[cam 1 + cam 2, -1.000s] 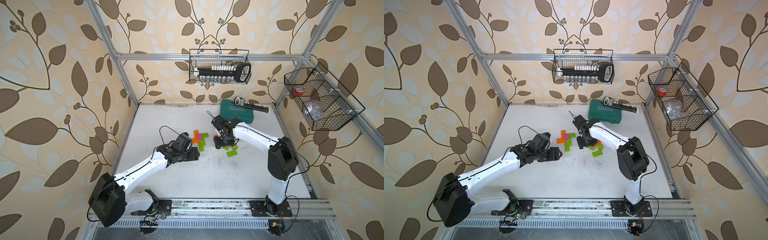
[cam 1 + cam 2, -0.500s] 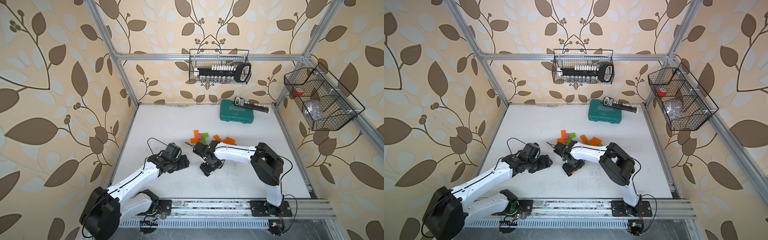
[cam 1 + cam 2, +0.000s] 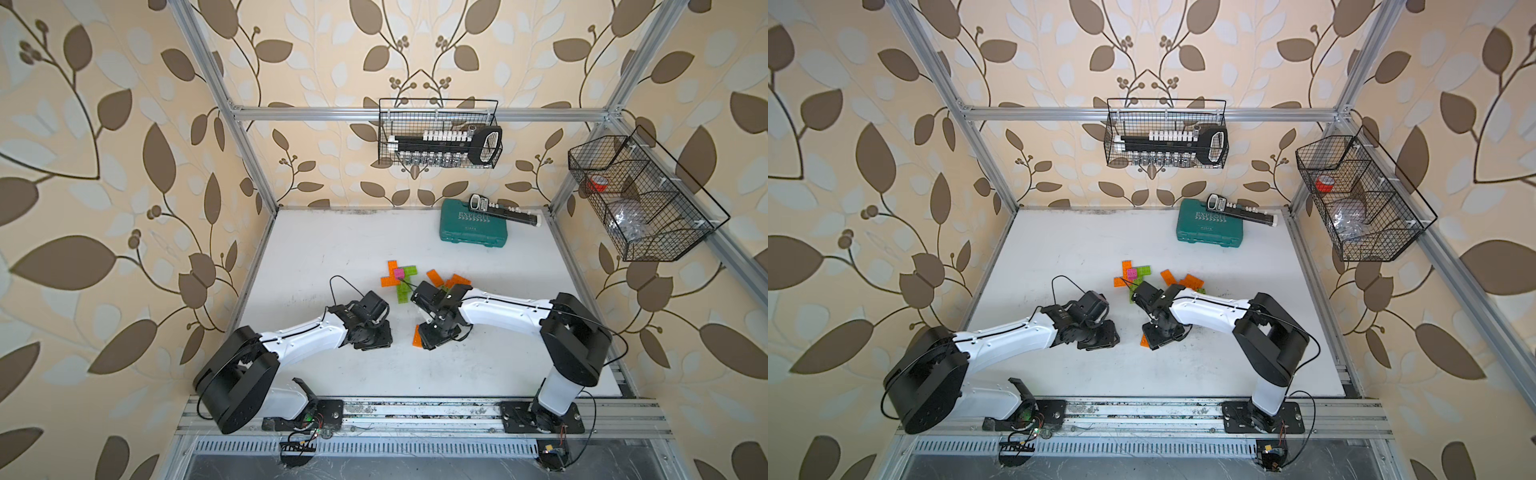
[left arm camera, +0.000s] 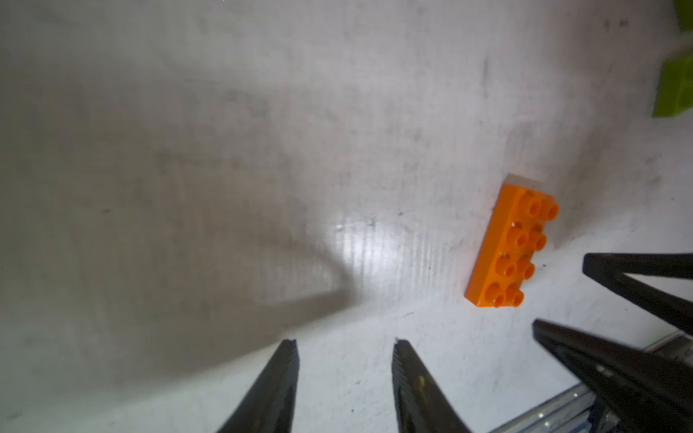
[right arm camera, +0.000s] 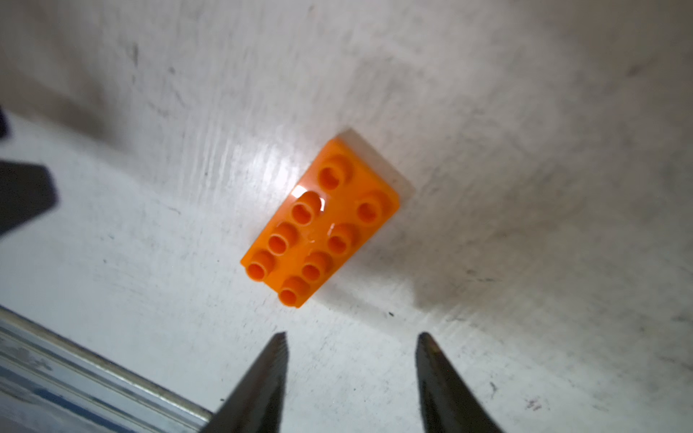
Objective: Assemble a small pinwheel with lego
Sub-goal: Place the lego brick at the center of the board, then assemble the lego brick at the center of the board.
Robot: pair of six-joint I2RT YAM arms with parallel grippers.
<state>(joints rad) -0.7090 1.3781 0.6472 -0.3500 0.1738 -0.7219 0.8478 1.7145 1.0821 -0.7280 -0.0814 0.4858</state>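
Near the front of the white worktop, one orange brick is lying flat with its bumps facing up. The right fingers are hanging right by it, standing well apart and holding nothing. The left fingers are hanging a little to the left of the brick, closer together but not touching, and holding nothing. Farther back, orange and green bricks are sitting together in a cross shape, with a pink brick in the middle. Loose bricks are lying just to their right. A teal case is resting at the back, right of centre.
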